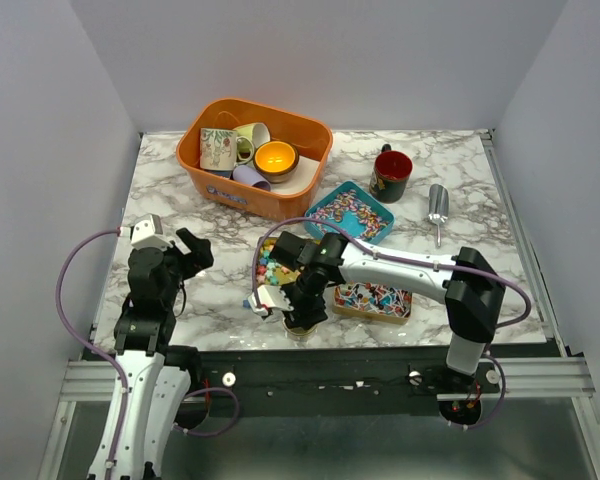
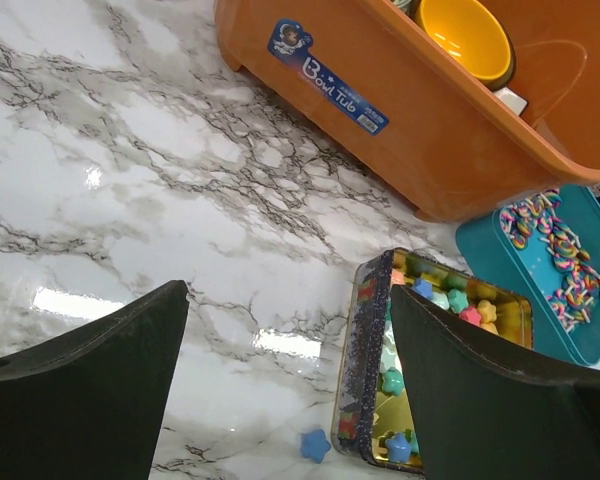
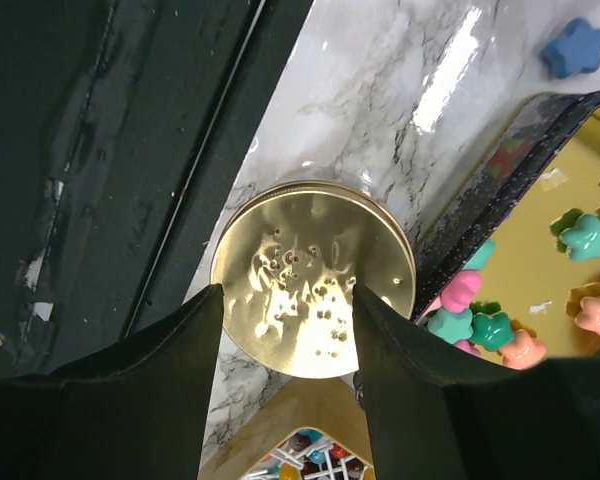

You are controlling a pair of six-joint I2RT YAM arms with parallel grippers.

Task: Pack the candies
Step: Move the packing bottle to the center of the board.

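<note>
Marble table (image 1: 170, 200) bears gold disc (image 3: 310, 275) beside tin (image 3: 480, 195) of candies (image 3: 590, 235).

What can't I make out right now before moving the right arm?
Right wrist view: whether the right claw touches the gold disc or hovers over it.
Left wrist view: one corner of the star tin behind a left claw finger; top view: partly under the right arm.
Left wrist view: orange tub contents cut by top edge.
</note>
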